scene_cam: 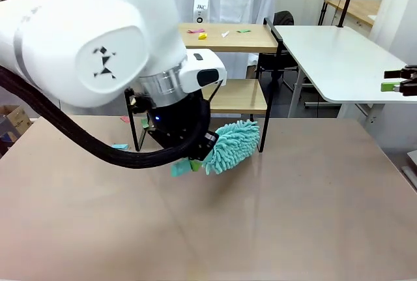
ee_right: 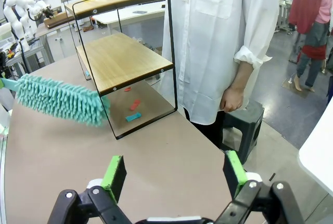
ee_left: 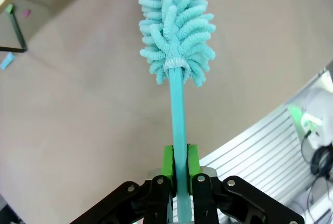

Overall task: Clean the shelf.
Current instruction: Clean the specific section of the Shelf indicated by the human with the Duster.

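Note:
The shelf [scene_cam: 236, 96] stands at the table's far middle, a two-tier rack of light wooden boards in a thin black frame; it also appears in the right wrist view [ee_right: 122, 60]. My left gripper [scene_cam: 193, 162] [ee_left: 177, 164] is shut on the teal handle of a fluffy teal duster [scene_cam: 233, 145] [ee_left: 174, 26]. The duster head hangs just in front of the shelf's right front leg, well above the table. Small coloured paper scraps [scene_cam: 202, 34] lie on the top board. My right gripper [scene_cam: 401, 80] [ee_right: 176, 172] is open and holds nothing, far off to the right.
A person in a white coat [ee_right: 218, 42] stands behind the shelf, hand down by the side. Red and teal scraps [ee_right: 133, 110] lie on the table under the shelf, and another teal scrap [scene_cam: 119, 146] lies left of it. A white side table [scene_cam: 332, 53] stands back right.

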Tool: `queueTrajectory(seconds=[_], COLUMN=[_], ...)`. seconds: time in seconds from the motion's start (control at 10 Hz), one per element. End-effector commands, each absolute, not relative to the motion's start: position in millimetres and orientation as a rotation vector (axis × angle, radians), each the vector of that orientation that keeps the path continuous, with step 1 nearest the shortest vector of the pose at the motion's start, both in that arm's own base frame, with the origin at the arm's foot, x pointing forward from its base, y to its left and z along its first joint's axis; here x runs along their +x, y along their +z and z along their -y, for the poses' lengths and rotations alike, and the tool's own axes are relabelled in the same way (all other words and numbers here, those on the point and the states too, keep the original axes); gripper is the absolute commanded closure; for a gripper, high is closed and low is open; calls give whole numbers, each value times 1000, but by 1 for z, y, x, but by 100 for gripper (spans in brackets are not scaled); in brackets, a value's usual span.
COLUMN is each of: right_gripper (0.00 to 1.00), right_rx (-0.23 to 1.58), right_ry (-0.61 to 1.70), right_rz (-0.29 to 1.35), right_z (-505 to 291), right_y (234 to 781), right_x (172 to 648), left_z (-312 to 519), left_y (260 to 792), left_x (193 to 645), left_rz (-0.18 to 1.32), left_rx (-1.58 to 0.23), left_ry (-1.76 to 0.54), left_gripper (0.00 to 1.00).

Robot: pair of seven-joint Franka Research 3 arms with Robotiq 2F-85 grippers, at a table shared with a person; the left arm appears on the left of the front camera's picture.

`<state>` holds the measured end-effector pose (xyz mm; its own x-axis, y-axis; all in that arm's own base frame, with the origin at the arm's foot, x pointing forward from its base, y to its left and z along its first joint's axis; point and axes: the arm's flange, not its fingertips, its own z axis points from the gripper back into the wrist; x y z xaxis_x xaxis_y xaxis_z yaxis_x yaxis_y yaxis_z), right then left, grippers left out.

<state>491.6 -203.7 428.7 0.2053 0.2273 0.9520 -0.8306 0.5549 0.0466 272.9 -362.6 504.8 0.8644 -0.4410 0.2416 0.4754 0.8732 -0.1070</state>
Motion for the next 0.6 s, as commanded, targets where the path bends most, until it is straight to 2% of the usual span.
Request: queueTrajectory(seconds=[0.0, 0.5], right_gripper=[0, 0], right_rx=[649, 649], right_ry=[819, 819], right_rz=[1135, 1135], right_z=[202, 202], right_y=[431, 431], right_x=[492, 492], left_z=[372, 415], left_y=[504, 476], left_x=[265, 264], left_rz=[307, 371], left_rx=[-131, -129], left_ry=[-396, -280], left_gripper=[87, 87])
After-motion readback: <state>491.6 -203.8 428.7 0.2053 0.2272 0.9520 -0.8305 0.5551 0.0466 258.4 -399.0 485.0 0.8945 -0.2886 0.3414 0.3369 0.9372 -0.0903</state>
